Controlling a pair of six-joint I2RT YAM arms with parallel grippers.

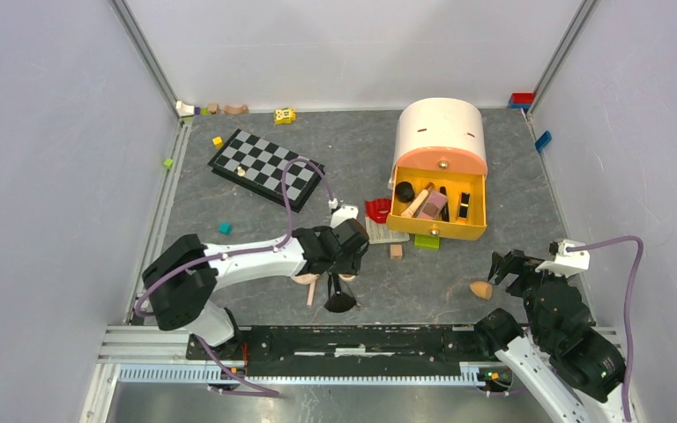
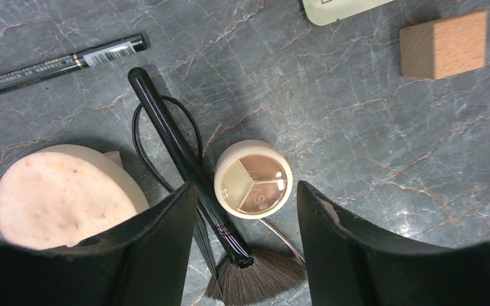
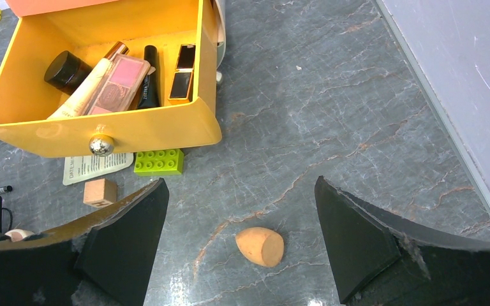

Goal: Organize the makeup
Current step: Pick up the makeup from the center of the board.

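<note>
The left fingers (image 2: 159,242) are seen spread with nothing grasped. The round compact (image 2: 253,179) lies flat on the bench (image 2: 370,159) between them, and the black-handled brush (image 2: 178,153) lies just beside it. Should a closure be made here, the brush handle may be caught along with the compact, or the compact tipped out sideways. The right fingers (image 3: 127,248) are spread wide above the orange sponge (image 3: 260,246), which lies in front of the open yellow drawer (image 3: 134,131); being rounded, it could be squeezed away
</note>
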